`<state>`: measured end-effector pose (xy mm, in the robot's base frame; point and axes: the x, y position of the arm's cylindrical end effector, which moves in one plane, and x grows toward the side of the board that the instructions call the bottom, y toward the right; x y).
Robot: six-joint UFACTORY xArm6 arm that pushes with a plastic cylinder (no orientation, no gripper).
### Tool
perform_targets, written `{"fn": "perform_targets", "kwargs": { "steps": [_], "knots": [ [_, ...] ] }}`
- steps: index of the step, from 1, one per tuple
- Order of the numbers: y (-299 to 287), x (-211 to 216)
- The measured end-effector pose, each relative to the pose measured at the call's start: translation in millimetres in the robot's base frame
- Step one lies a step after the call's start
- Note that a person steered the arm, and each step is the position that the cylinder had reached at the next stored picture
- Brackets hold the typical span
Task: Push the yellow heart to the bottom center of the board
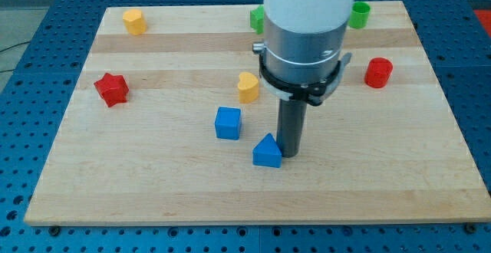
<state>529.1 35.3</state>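
Our arm carries no claw, so we report no open or closed state; it ends in a straight dark rod, and my tip (291,154) rests on the pale wooden desk (153,199), just beside the small blue triangular plastic block (267,152), on that block's right in the view and apparently touching it. We take this blue triangle as our landmark. The blue cube-shaped plastic block (228,123) sits near it, up and to the view's left. The yellow heart-shaped plastic block (248,87) lies above the triangle, apart from the tip. Well to the left stands the red star-shaped block (112,89). Far up-left is a yellow rounded block (134,21). Up-right is the red cylinder-like block (378,72). Two green blocks (359,14) (257,18) sit near the top edge, the left one partly hidden behind our arm.
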Motion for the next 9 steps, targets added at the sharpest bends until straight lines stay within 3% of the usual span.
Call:
{"fn": "perform_targets", "kwargs": {
  "steps": [2, 4, 9],
  "knots": [
    [-106.2, 42.3],
    [-235.9, 42.2],
    [-238.0, -13.7]
  ]
}}
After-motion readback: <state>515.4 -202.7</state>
